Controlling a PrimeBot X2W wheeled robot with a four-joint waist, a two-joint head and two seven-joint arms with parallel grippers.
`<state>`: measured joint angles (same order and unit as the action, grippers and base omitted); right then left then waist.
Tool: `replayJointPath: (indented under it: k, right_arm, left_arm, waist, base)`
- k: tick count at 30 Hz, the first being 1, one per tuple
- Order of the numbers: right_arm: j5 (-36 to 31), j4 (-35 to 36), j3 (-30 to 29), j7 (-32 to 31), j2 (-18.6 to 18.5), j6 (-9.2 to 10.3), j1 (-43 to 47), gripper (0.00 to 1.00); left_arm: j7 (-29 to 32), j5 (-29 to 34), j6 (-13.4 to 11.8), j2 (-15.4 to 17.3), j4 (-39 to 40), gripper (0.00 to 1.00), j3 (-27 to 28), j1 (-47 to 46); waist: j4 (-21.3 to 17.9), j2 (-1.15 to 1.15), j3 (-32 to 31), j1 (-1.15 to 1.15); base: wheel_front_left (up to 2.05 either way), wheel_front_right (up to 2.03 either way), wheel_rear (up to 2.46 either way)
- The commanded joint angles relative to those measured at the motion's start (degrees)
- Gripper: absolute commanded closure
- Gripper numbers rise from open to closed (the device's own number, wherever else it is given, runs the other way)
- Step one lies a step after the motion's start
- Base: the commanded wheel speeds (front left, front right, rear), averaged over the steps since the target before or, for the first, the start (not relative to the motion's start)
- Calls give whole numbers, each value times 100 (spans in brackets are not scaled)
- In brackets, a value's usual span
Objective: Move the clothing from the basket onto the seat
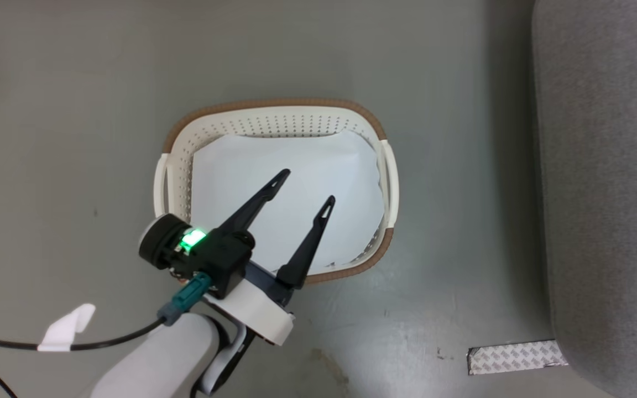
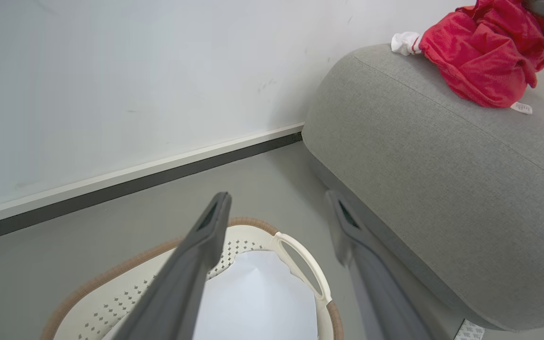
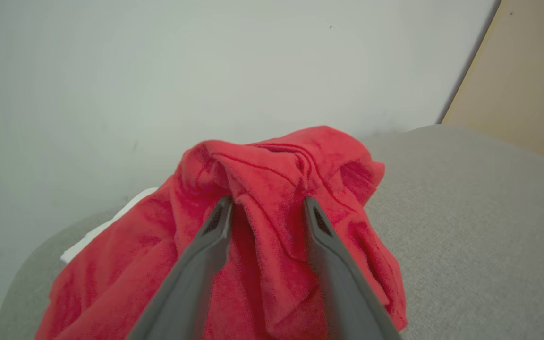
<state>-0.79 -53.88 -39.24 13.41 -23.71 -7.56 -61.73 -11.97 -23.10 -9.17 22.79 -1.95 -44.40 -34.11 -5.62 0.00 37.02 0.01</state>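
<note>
Both differ: left gripper (image 1: 308, 187) gapes above crosswise-lying basket (image 1: 274, 104), right gripper (image 3: 267, 203) releases clothing (image 3: 135, 255) on seat (image 3: 465, 226)

Open floor (image 1: 462, 221) separates the basket (image 1: 274, 104) from the seat (image 1: 606, 166).

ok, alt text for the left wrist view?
The left gripper, fingers open, hovers above the basket, which holds a flat white sheet. To the right, red clothing sits bunched on top of the grey seat, with a pale wall behind.
</note>
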Motion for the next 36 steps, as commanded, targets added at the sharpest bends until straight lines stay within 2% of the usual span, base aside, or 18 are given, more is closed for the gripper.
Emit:
replayJointPath:
  k: [1,8,17,23,27,31,36]
  right_arm:
    - [-71,-25,58,76,-1,15,4,0]
    - [29,308,855,177,173,15,555,0]
    - [912,2282,1868,180,584,15,2557,0]
    - [1300,3321,2278,180,1053,15,4001,0]
    - [1328,3766,2584,116,1400,15,4793,0]
    - [1315,4012,2946,70,1670,15,5385,0]
    - [1243,3971,3297,91,1870,15,5911,0]
  left_arm:
    - [-41,-61,-36,92,-2,0,48,73]
    - [-187,-225,-79,83,-131,0,203,261]
    - [-326,-587,-183,-57,-554,0,691,1027]
    - [-320,-552,-253,-300,-574,0,1572,1936]
    - [-317,-421,-194,-417,-614,0,2192,2560]
    - [-317,-241,-81,-561,-670,0,2702,3047]
    - [-318,42,148,-797,-828,0,3076,3432]
  waist:
    - [-88,0,-116,-1]
    - [-266,0,-684,-1]
    - [-196,0,-1834,-1]
    - [35,0,-2626,-1]
    - [165,0,-3014,-1]
    - [270,0,-3315,-1]
    - [405,0,-3646,-1]
  base:
    - [0,0,0]
    - [0,0,0]
    - [0,0,0]
    - [0,0,0]
    - [0,0,0]
    - [0,0,0]
    - [0,0,0]
